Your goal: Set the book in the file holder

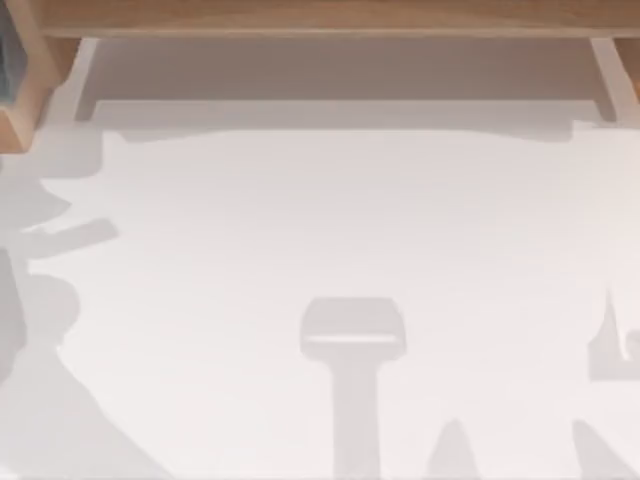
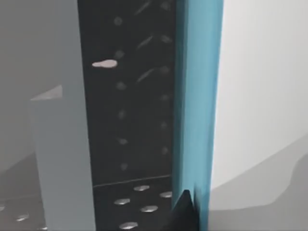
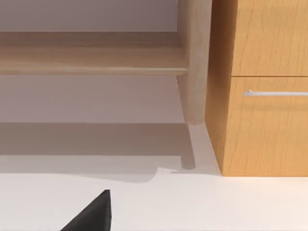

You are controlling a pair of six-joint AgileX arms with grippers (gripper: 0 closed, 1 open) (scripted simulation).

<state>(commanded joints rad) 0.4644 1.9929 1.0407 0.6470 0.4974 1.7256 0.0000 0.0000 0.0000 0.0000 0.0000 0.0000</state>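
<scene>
The book (image 2: pixel 197 96) stands upright as a narrow blue edge, inside the file holder (image 2: pixel 130 120), whose dark inner wall and floor are dotted with holes. My left gripper (image 2: pixel 185 214) is shut on the book; one dark fingertip lies against the lower end of the blue edge and the other is hidden. In the top view a light-brown wooden support of the shelf stands at the far left back corner. A dark part of my right gripper (image 3: pixel 91 215) hangs low over the white table, well short of the shelf.
A long wooden shelf board (image 1: pixel 330 18) on wooden supports (image 1: pixel 604 80) runs along the table's back edge. A wooden cabinet (image 3: pixel 269 120) with a metal handle stands beside the shelf. Arm shadows lie on the white tabletop (image 1: pixel 330 230).
</scene>
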